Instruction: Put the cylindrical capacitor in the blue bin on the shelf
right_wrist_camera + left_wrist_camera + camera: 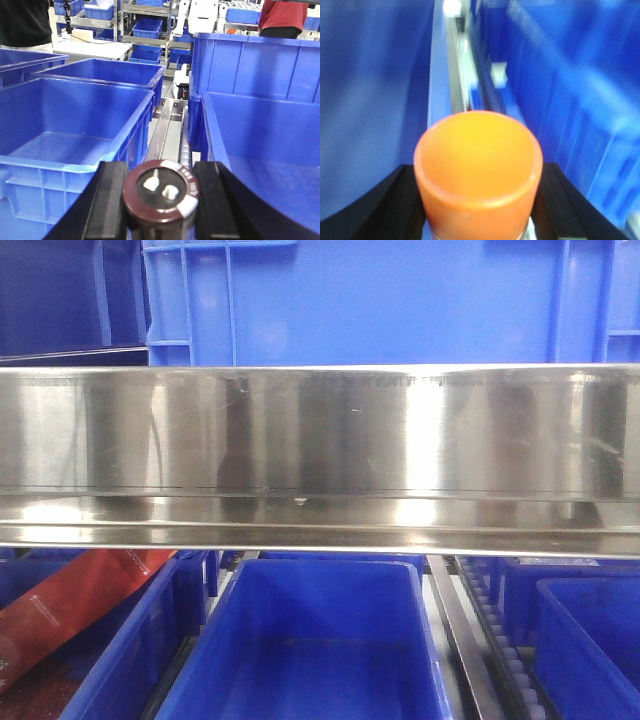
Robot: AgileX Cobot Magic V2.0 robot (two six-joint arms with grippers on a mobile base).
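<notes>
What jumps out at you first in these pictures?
A big orange cylinder fills the left wrist view. In the right wrist view, the right gripper clamps the cylindrical capacitor among blue bins. Up front, a shiny steel shelf rail spans the picture.

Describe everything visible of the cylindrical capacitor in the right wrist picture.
The cylindrical capacitor is a stubby, dark maroon cylinder, its end face turned to the camera, showing two silvery terminals and a white patch at the rim. The black fingers of the right gripper press its two sides. Behind it runs the rail between blue bins.
</notes>
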